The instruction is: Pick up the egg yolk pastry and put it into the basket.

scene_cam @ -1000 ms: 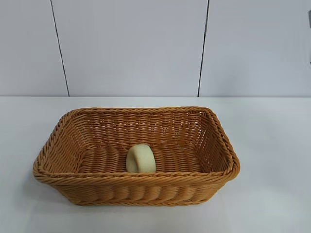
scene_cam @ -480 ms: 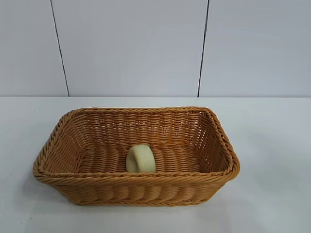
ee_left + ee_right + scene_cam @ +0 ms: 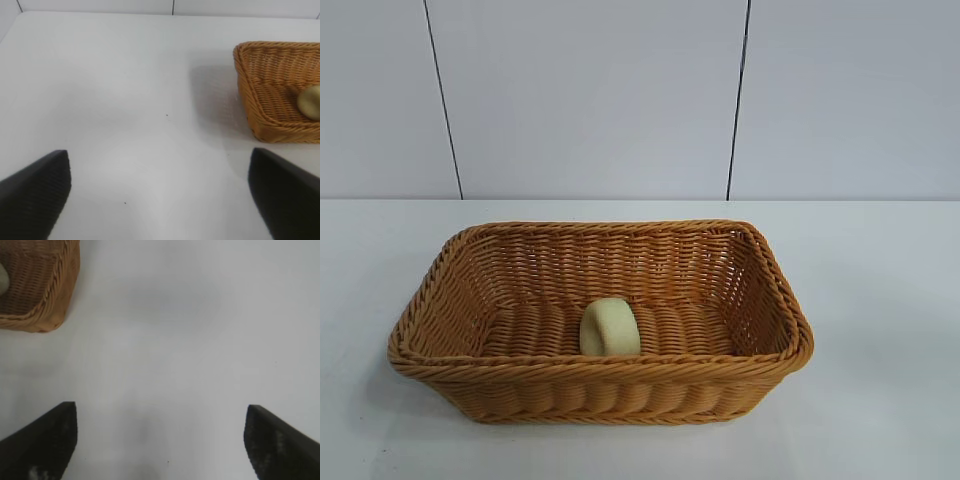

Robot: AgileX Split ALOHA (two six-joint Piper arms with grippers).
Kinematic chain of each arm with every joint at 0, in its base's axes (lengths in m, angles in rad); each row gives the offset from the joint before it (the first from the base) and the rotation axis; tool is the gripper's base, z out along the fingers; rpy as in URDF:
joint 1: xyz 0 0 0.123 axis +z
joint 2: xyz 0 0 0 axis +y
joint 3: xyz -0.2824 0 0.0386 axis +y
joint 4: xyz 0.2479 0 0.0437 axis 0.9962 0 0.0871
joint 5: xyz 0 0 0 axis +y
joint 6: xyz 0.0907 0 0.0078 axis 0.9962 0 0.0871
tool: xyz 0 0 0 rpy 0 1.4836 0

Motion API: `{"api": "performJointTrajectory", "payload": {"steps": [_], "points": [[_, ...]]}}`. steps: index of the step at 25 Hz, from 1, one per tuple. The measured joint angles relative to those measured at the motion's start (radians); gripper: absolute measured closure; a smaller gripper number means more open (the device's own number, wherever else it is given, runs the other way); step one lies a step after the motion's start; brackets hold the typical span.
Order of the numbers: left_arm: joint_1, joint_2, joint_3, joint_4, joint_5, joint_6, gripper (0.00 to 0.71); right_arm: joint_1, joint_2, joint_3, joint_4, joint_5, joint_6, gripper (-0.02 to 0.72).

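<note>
Egg yolk pastry (image 3: 610, 327) lies inside the basket (image 3: 600, 380), on its woven floor against the near wall, about midway along. Basket sits on the white table (image 3: 880, 300), toward its near edge. Left gripper (image 3: 160, 195) and right gripper (image 3: 160, 440) hover over bare tabletop beside the basket, fingers spread wide, holding nothing.

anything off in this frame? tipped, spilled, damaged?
Nothing stands out. The egg yolk pastry sits inside the basket, near its front wall. The basket stands level on the white table, weave intact. Both claws are open over bare table beside the basket: left claw, right claw.
</note>
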Motion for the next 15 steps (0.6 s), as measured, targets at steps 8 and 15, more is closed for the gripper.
{"api": "performJointTrajectory", "payload": {"steps": [8, 15], "points": [[0.0, 0.0, 0.0, 0.0, 0.0, 0.0, 0.018, -0.05, -0.243, 0.0, 0.003, 0.0, 0.0, 0.059], [0.0, 0.0, 0.0, 0.0, 0.0, 0.0, 0.018, -0.075, -0.31, 0.0, 0.008, 0.001, 0.0, 0.059]]}}
